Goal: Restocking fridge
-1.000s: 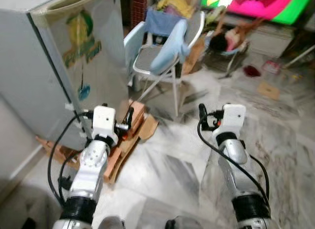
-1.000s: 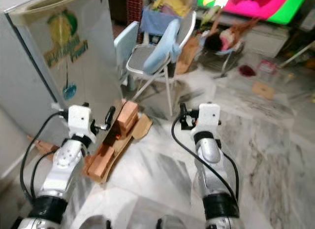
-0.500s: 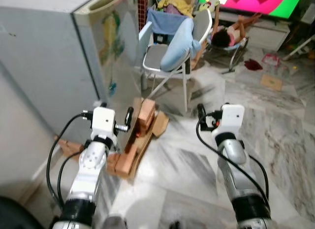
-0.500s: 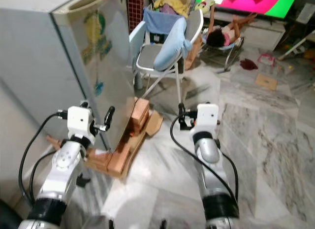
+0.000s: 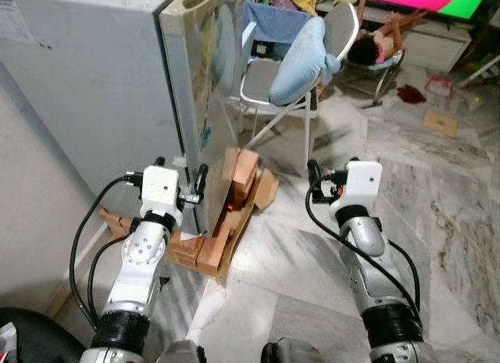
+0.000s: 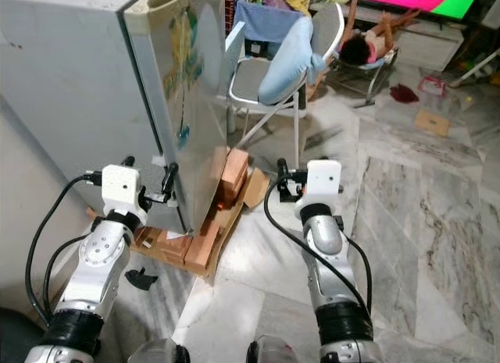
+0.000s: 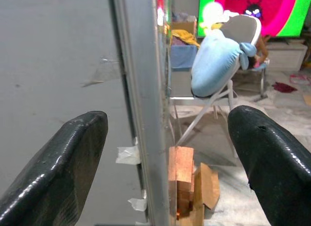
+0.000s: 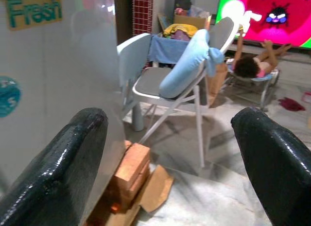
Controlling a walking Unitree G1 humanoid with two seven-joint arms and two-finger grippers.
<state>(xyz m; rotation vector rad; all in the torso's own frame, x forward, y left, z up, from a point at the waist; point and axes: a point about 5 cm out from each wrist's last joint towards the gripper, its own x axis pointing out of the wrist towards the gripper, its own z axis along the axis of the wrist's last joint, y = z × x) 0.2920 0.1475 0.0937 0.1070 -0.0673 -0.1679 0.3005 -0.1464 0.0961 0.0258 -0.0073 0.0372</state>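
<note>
Fridge (image 5: pixel 101 90): grey, door shut, stands ahead of you on your left, its front corner edge just before your left gripper (image 7: pixel 165 153). A sticker reading "Fresh" sits on the door (image 8: pixel 34 12).

Left gripper: fingers (image 7: pixel 53 172) spread wide, released, holding nothing; the fridge's corner edge lines up between them in the left wrist view, with bits of tape (image 7: pixel 129 155) on the fridge side.

Right gripper (image 8: pixel 170 158): fingers (image 8: pixel 272 158) spread wide, released, held out over the marble floor (image 5: pixel 437 191), near the fridge door but apart from it.

Bricks (image 5: pixel 244 172): stacked at the foot of the fridge on flattened cardboard (image 5: pixel 266 190), between your two arms; more bricks (image 6: pixel 205 246) run along the fridge's base.

Folding chair (image 5: pixel 269 94): white, just past the bricks, with a pale blue pillow (image 5: pixel 301 55) leaning on its back and a blue cloth (image 8: pixel 167 48) draped behind it.

Person (image 5: pixel 375 47): reclining in a low seat beyond the chair, before a bright pink and green screen (image 8: pixel 272 14).

Floor items: a dark red cloth (image 5: pixel 410 94), a cardboard piece (image 5: pixel 441 122), and a small black object (image 6: pixel 141 279) by your left arm.
</note>
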